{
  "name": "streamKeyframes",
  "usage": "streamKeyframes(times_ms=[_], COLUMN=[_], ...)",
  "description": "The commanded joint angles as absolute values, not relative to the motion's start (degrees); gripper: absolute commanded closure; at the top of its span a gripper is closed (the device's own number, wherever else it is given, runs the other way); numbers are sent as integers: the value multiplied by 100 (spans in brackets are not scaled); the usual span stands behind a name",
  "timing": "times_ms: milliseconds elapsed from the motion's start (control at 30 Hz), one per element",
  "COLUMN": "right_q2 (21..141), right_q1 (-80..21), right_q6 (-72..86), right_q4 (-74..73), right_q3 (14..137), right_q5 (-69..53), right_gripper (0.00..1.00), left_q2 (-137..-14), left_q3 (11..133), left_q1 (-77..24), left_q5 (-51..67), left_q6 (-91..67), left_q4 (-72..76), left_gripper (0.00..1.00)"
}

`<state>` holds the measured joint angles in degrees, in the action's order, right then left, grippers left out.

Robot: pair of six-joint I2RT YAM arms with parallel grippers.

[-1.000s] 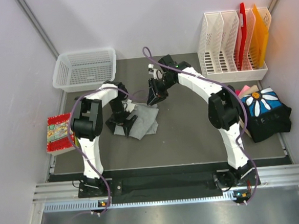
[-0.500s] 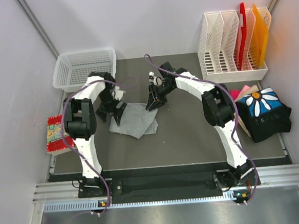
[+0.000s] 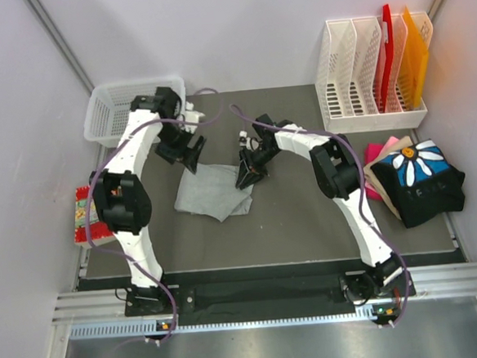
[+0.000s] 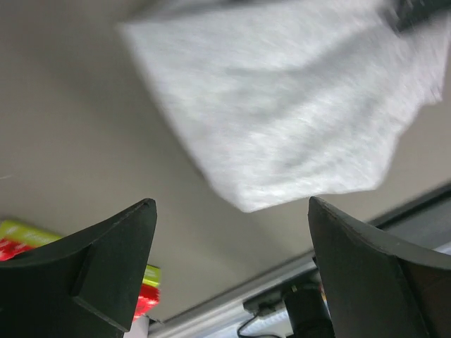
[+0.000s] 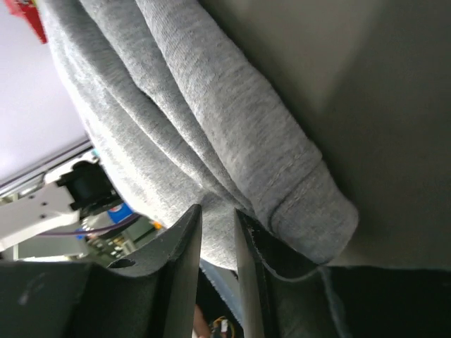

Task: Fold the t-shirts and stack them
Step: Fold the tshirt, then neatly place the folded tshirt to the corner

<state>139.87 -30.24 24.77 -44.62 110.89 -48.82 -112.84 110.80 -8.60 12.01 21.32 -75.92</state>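
Note:
The light grey t-shirt (image 3: 215, 190) lies folded on the dark mat near the table's middle. My left gripper (image 3: 189, 152) is open and empty, raised just beyond the shirt's far-left corner. In the left wrist view the shirt (image 4: 296, 105) lies ahead of the wide-apart fingers (image 4: 99, 267). My right gripper (image 3: 245, 176) is at the shirt's right edge. In the right wrist view the right gripper (image 5: 218, 211) has its fingers nearly closed, with a fold of the grey shirt (image 5: 211, 105) between them. Other t-shirts, black with a daisy (image 3: 423, 178), pink (image 3: 384, 147) and tan, are piled at the right.
A white mesh basket (image 3: 135, 111) stands at the back left, close to the left arm. A white file rack (image 3: 371, 79) with red and orange folders stands at the back right. A colourful packet (image 3: 93, 212) lies off the mat's left edge.
My left gripper has left the shirt and moved back toward the basket, open. My right gripper has come down onto the shirt's right edge. The shirt now lies flatter.

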Motion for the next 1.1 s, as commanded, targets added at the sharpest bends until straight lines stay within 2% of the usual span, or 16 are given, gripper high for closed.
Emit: streamKeyframes(times_ms=[0,133,367,667,867,1067], right_q2=[14458,14415,13783,12367,12366,12805], right_q1=[-2980,-2918,-2602,-1872,-1960,-2258], right_q6=[2294,2294,2522,2620,2487,2470], right_q4=[-4597,-4597,-4404,-3893,-3718,-3533], right_q3=[11276,11347,11251,9783,9106,9281], right_q5=[-4685,-4702,-4939,-4764,-4807,-5071], right_gripper=[73,72,68,59,53,39], left_q2=[-11232,-11469,-11856,-12365,-12401,-12340], left_q3=[10258,9520,9238,9105,9457,9545], left_q1=[-1685,-2021,-2074,-2074,-2074,-2074], left_q5=[1275,1107,1073,1046,1186,1423], left_q6=[2320,2329,2145,1714,1661,1591], left_q4=[-7603,-7208,-6541,-5932,-6108,-6336], left_gripper=[8,10,11,12,11,11])
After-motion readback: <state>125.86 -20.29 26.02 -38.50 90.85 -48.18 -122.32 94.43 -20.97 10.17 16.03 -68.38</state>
